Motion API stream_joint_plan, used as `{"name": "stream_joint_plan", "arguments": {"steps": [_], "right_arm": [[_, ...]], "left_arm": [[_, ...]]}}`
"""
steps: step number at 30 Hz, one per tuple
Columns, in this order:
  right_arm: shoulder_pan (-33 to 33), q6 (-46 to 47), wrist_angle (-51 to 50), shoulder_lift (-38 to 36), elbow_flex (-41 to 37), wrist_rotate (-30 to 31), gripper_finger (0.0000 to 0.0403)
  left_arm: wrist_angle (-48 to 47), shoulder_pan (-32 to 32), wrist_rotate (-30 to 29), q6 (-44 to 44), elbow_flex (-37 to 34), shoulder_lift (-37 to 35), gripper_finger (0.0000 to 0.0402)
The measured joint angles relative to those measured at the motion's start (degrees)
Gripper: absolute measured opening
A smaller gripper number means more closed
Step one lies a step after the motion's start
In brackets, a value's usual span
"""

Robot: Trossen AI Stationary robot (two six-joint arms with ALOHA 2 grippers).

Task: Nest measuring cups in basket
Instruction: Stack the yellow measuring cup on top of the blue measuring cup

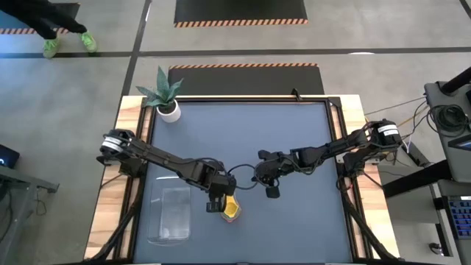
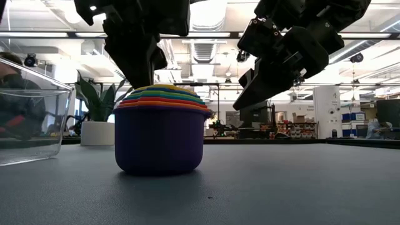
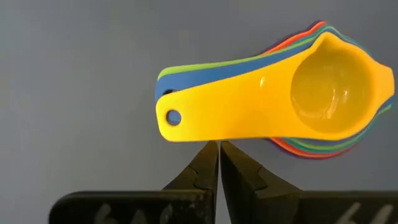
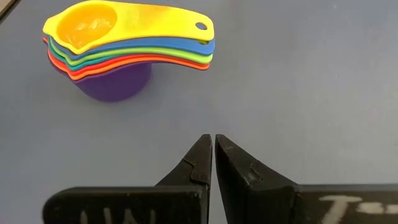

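Note:
The measuring cups stand nested in one stack on the grey table, purple at the bottom and yellow on top, with their handles fanned out. The stack rests on the purple cup's base just right of the clear basket, not in it. My left gripper is shut and points steeply down, its tips at the long edge of the yellow cup's handle. My right gripper is shut on nothing and hangs above the table, to the right of the stack and farther back. My left gripper comes from above with its shut fingertips right beside the long edge of the yellow handle. They lie beside the handle, about midway along it. I cannot tell whether they touch it.
A small white pot with a spiky green plant stands at the table's far left corner. The basket has nothing in it. Bare grey table stretches to the right of the stack and behind it.

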Motion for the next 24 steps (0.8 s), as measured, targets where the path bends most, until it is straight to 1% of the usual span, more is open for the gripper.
{"name": "stream_joint_plan", "arguments": {"steps": [3, 8, 24], "right_arm": [[0.0, 0.0, -0.28, 0.0, 0.0, -0.02, 0.0009], [0.0, 0.0, -0.49, 0.0, -0.02, -0.02, 0.0009], [0.0, 0.36, -0.6, 0.0, -0.02, -0.02, 0.0009]], "left_arm": [[1.19, 0.0, 0.15, -0.12, 0.0, 1.13, 0.0], [1.73, 0.07, 2.71, 0.01, -0.04, 2.27, 0.0], [1.63, 0.07, 2.69, 0.06, 0.46, 2.15, 0.0]]}}
